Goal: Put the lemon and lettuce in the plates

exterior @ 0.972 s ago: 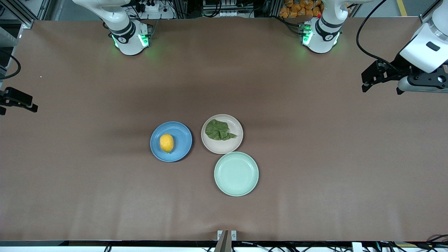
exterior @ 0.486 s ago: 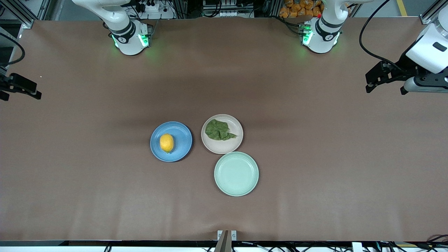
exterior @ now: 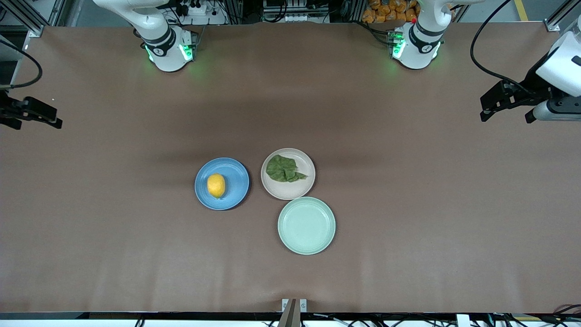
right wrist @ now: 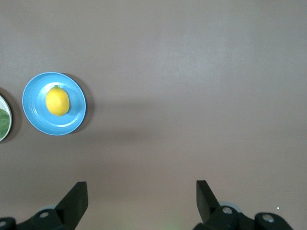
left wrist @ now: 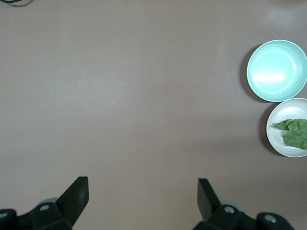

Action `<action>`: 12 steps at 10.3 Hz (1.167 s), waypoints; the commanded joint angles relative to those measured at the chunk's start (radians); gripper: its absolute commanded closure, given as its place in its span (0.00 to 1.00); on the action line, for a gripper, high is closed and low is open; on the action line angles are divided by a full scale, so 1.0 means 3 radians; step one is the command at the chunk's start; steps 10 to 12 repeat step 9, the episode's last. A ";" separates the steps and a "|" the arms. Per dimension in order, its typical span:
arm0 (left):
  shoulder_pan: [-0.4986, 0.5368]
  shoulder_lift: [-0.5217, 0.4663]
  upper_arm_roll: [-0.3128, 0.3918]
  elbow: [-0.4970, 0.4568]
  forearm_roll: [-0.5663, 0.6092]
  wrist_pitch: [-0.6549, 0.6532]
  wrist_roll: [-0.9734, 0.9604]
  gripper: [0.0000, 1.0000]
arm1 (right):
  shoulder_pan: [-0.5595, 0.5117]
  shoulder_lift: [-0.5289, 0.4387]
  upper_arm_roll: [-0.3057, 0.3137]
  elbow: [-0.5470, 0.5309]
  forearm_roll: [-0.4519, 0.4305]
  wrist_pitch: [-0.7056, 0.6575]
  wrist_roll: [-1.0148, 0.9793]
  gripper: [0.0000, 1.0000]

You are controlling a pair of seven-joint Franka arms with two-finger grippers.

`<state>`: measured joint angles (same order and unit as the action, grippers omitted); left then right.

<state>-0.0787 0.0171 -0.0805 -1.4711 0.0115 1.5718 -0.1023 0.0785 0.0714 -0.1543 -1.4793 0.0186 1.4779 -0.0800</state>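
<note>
1. Front view: the lemon [exterior: 216, 185] lies on the blue plate [exterior: 236, 172], and the lettuce [exterior: 284, 169] lies on the beige-pink plate [exterior: 290, 190] just beside it, toward the left arm's end. A mint-green plate [exterior: 307, 225], nearer the camera, touches the beige-pink one and holds nothing. With both items seated in their plates, the task looks done. The left gripper [exterior: 508, 101] hangs over bare table at its own end, well apart from the plates; the right gripper [exterior: 34, 116] hangs over bare table at its end. Both arms are out wide so that nothing gets knocked.

2. Left wrist view: the left gripper [left wrist: 143, 199] has its jaws spread wide with only brown table [left wrist: 134, 96] between them. The lettuce [left wrist: 293, 132] in its plate [left wrist: 283, 143] and the mint-green plate [left wrist: 277, 70] sit well off to one side, out of reach of the fingers.

3. Right wrist view: the right gripper [right wrist: 141, 199] is likewise wide and empty. The lemon [right wrist: 57, 100] rests near the middle of the blue plate [right wrist: 72, 122], well apart from the jaws, its long side flat, so I judge it unlikely to roll.
</note>
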 commanded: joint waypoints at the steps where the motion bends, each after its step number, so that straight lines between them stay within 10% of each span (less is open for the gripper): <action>1: -0.0009 0.0010 -0.0008 0.0056 -0.0074 -0.0024 -0.0037 0.00 | 0.0025 -0.0151 -0.0007 -0.0222 -0.0047 0.0028 0.0077 0.00; 12: -0.0019 -0.0006 -0.0034 0.0056 -0.0089 -0.0029 -0.0037 0.00 | 0.0132 -0.0085 -0.0007 -0.0126 -0.0057 -0.0002 0.0221 0.00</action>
